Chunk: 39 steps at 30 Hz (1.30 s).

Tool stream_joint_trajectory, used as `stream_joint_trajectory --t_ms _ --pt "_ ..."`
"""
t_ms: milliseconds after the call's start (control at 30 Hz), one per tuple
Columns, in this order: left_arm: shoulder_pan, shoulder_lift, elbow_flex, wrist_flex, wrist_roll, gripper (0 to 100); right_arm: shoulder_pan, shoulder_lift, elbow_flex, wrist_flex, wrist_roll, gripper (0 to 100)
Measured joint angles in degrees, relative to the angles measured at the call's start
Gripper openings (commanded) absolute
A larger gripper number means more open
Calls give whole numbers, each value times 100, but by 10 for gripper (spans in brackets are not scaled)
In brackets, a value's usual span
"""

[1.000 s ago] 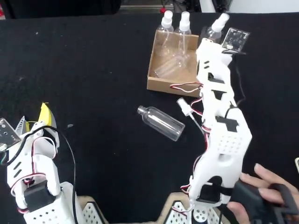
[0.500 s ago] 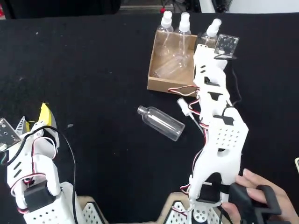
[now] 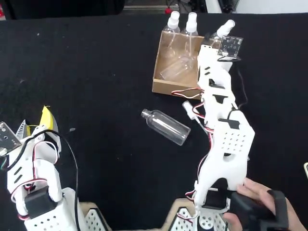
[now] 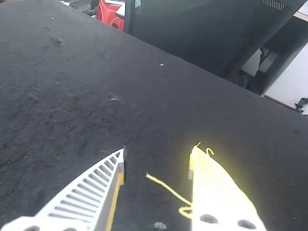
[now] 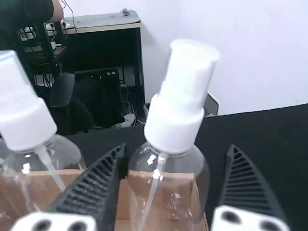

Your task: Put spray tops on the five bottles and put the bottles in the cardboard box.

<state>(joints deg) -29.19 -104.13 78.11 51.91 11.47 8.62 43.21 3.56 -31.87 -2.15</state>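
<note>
The cardboard box (image 3: 166, 87) sits at the back centre of the table. Two upright spray-topped bottles (image 3: 173, 19) (image 3: 191, 21) stand at its far wall, and another clear bottle (image 3: 174, 70) lies inside. My right gripper (image 3: 216, 41) (image 5: 176, 149) is opening around a tilted spray-topped bottle (image 3: 225, 28) (image 5: 180, 110) at the box's far right corner. A capless bottle (image 3: 166, 126) lies on the table in front of the box. A loose spray top (image 3: 191, 111) lies beside it, next to the right arm. My left gripper (image 3: 34, 120) (image 4: 158, 149) is open over bare cloth at the front left.
Black cloth (image 3: 96, 72) covers the table, with free room across the left and middle. The right arm's white links (image 3: 226, 139) stretch from the front edge up to the box, close to the loose spray top.
The right gripper has opened around its bottle, at the box's far right corner. The left arm has not moved.
</note>
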Motion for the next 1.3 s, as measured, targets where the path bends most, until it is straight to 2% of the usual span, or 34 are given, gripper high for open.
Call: stream_joint_trajectory --t_ms 200,433,800,1033,1300 --pt "0 0 0 0 0 213 -9 -53 123 0 0 280" --pt "0 0 0 0 0 213 -9 -809 853 0 0 280" --pt "0 0 0 0 0 213 -53 -914 914 0 0 286" --pt "0 0 0 0 0 213 -53 -932 914 246 0 485" --pt "0 0 0 0 0 213 -62 -976 923 580 0 465"
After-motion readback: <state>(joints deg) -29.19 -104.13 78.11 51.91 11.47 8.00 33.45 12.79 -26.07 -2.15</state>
